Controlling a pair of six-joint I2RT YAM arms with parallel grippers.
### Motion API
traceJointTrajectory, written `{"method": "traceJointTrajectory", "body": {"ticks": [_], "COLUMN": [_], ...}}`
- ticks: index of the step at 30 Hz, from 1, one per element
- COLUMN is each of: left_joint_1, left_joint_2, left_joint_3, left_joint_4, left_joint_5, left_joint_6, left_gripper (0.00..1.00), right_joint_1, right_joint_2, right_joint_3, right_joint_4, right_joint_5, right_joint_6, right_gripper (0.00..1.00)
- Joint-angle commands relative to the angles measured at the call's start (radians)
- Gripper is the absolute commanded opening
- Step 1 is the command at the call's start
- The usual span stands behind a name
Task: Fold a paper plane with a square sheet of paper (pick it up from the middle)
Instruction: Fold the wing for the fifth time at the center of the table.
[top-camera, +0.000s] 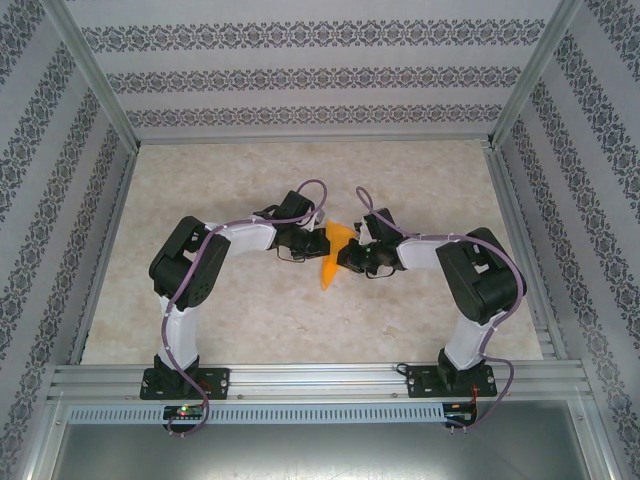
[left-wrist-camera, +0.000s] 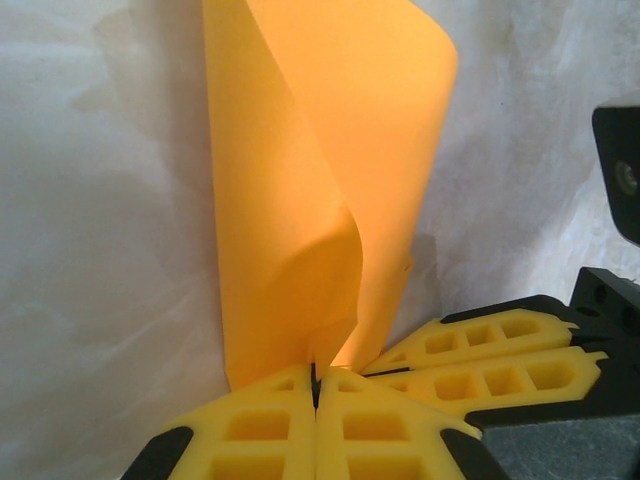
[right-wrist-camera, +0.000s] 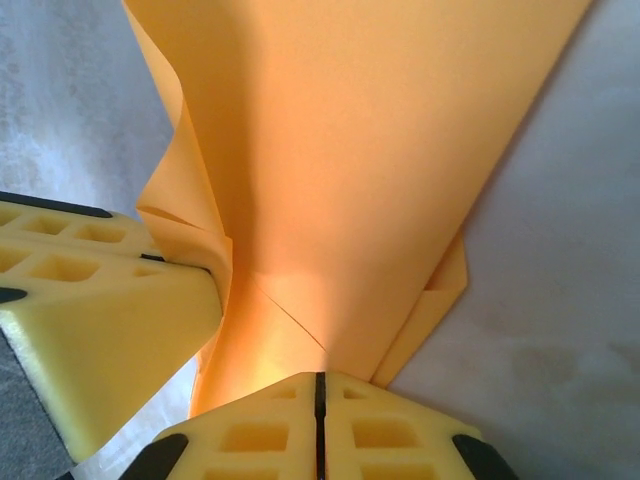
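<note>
Got the left gripper (left-wrist-camera: 316, 385) clamped tight on the orange-yellow paper (left-wrist-camera: 320, 180) — yellow pads (left-wrist-camera: 255, 425) pressed flat together at 6 o'clock in its own wrist view, with a bottom corner of the sheet pinched right in the seam. Same deal with the right gripper (right-wrist-camera: 318, 385): fingertips (right-wrist-camera: 375, 405) squeezed together at 6 o'clock in its own camera, gripping the paper's near edge (thin stuff, so basically no gap to speak of).

Can also spot the right gripper's fingers (left-wrist-camera: 480, 350) poking in from 4 o'clock in the left wrist view, just beside the left pads and touching the paper from that side. Flipped in the right wrist view — left fingers (right-wrist-camera: 100, 320) coming in from 8 o'clock, tip right against the sheet.

From the top camera: both grippers meeting near the middle of the marbled table (top-camera: 240, 330), left one at 9 o'clock of the paper, right one at 3 o'clock, paper sandwiched between. Already folded into a pointed wedge, tip aimed toward 6 o'clock, wide end toward 12. Up close in the left wrist view, seeing one loose layer curling over toward 1 o'clock and a second flap lying in front of it at 9 o'clock. Can't tell how many folds deep, or whether any of it touches the table.
</note>
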Motion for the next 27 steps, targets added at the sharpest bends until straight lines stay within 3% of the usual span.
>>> {"method": "traceJointTrajectory", "body": {"ticks": [1, 27], "left_joint_1": [-0.009, -0.048], "left_joint_2": [0.014, 0.029], "left_joint_3": [0.020, 0.076], "left_joint_4": [-0.005, -0.021], "left_joint_5": [-0.006, 0.044], "left_joint_6": [0.028, 0.032], "left_gripper": [0.07, 0.07], "right_joint_1": [-0.014, -0.012], "right_joint_2": [-0.039, 0.026], "right_joint_3": [-0.010, 0.016], "right_joint_4": [-0.043, -0.052], "right_joint_5": [0.031, 0.028], "right_joint_6": [-0.003, -0.013], "right_gripper": [0.10, 0.08]}}
